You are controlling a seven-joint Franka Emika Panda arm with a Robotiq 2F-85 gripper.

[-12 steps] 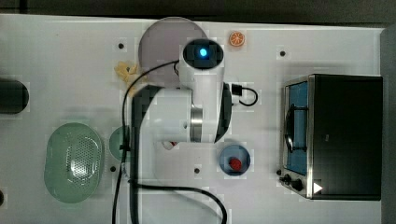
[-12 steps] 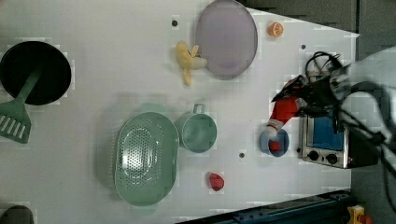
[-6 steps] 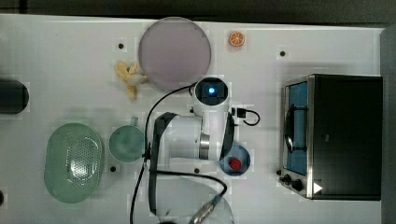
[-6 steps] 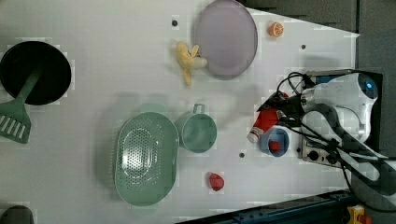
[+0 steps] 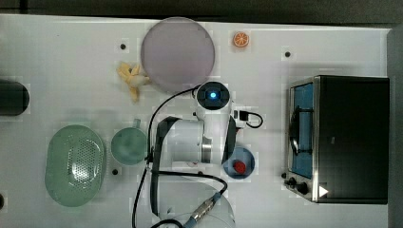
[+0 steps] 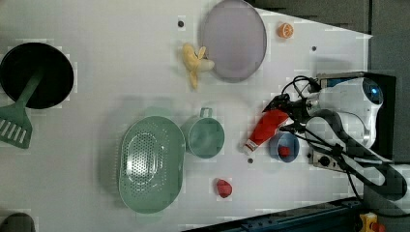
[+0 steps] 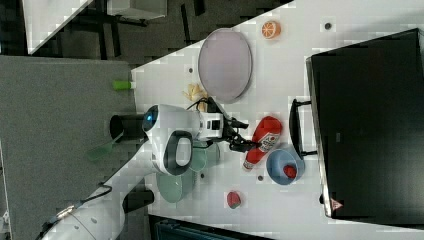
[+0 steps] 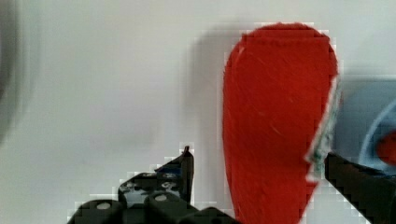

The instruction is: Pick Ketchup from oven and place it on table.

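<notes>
Jaws of gripper [image 8: 261,172] spread, released, straddling ketchup [image 6: 267,126] lying on table [image 6: 96,96]; careless lift-off could nudge bottle rolling into blue bowl [image 6: 284,147] just beside.

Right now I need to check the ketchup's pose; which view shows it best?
The left view: the whole ketchup lies on the table, cap to base. The right view has fingers across it; the wrist view crops it.

Clutter around the workspace

A purple plate [image 5: 178,53] sits beside a banana [image 5: 131,80], with an orange slice [image 5: 241,39] near it. A green colander [image 6: 151,164] touches a green mug [image 6: 206,136]. A blue bowl [image 6: 284,147] holds a small red fruit; a strawberry [image 6: 223,188] lies alone. A green spatula [image 6: 16,119] leans on a black pan [image 6: 36,75]
</notes>
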